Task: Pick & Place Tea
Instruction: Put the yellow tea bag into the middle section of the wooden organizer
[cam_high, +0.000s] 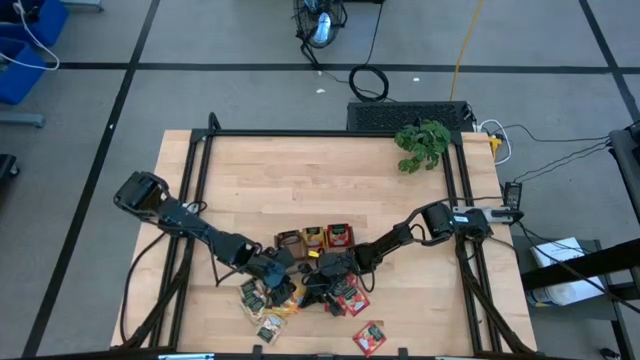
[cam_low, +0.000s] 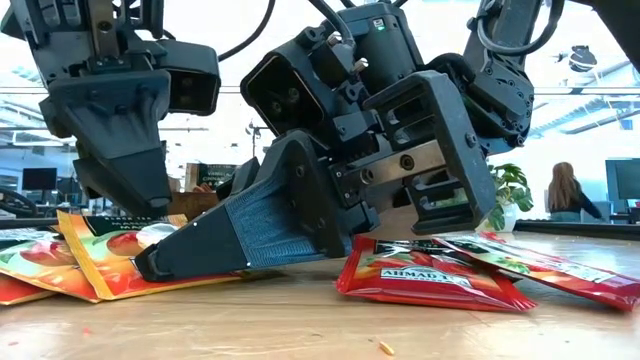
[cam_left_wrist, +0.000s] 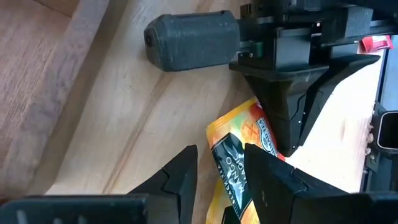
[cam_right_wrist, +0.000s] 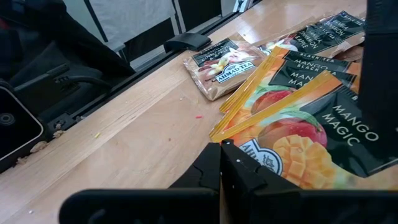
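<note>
Red sachets (cam_low: 430, 280) lie flat on the table (cam_low: 300, 330) beside the right tool (cam_right_wrist: 221, 163), whose fingers meet empty at an orange mango sachet (cam_right_wrist: 298, 140). Your left tool (cam_left_wrist: 217, 180) straddles another, part open. Lower squarely; close on one sachet only.

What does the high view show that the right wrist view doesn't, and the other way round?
Only the high view shows both arms meeting over the sachet pile, the left gripper, the tray with its three compartments, a red sachet lying apart near the table's front edge, and the plant at the far corner.

Only the right wrist view shows the print: an orange sachet reads Mango Magic, and a brownish Ahmad Tea sachet lies beside the pile.

Both show the right gripper down at the orange sachets on the wooden table.
</note>
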